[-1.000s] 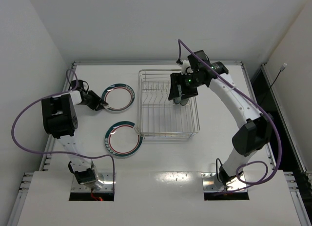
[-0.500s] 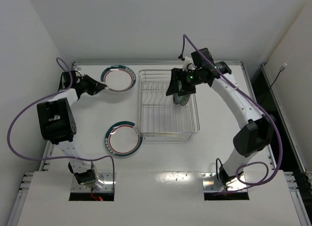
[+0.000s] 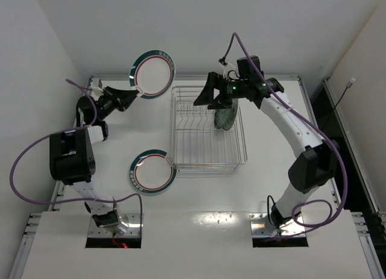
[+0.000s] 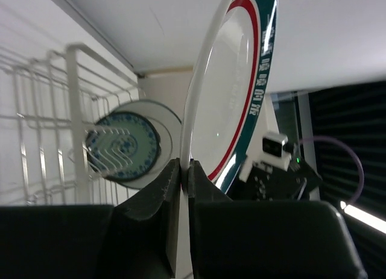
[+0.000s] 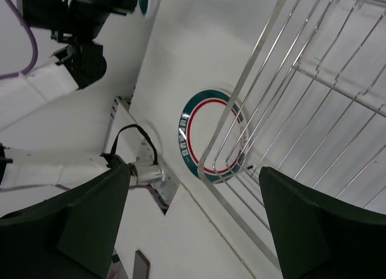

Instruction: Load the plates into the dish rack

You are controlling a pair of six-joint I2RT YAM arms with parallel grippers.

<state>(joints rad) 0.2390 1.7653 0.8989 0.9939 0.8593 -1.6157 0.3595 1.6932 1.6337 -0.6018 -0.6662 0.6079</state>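
Since a second ago the left gripper has lifted its green-rimmed plate off the table and carried it toward the back edge, fingers pinching the rim. A second green-rimmed plate lies flat at the near left corner of the dish rack. A teal patterned plate stands upright inside the rack. Above it, the right gripper has spread wide and holds nothing.

The left arm and right arm are showing white shells, chunky black joints and looping purple cables (a tiny green light is glowing near one o'clock); the right gripper is looking dark.
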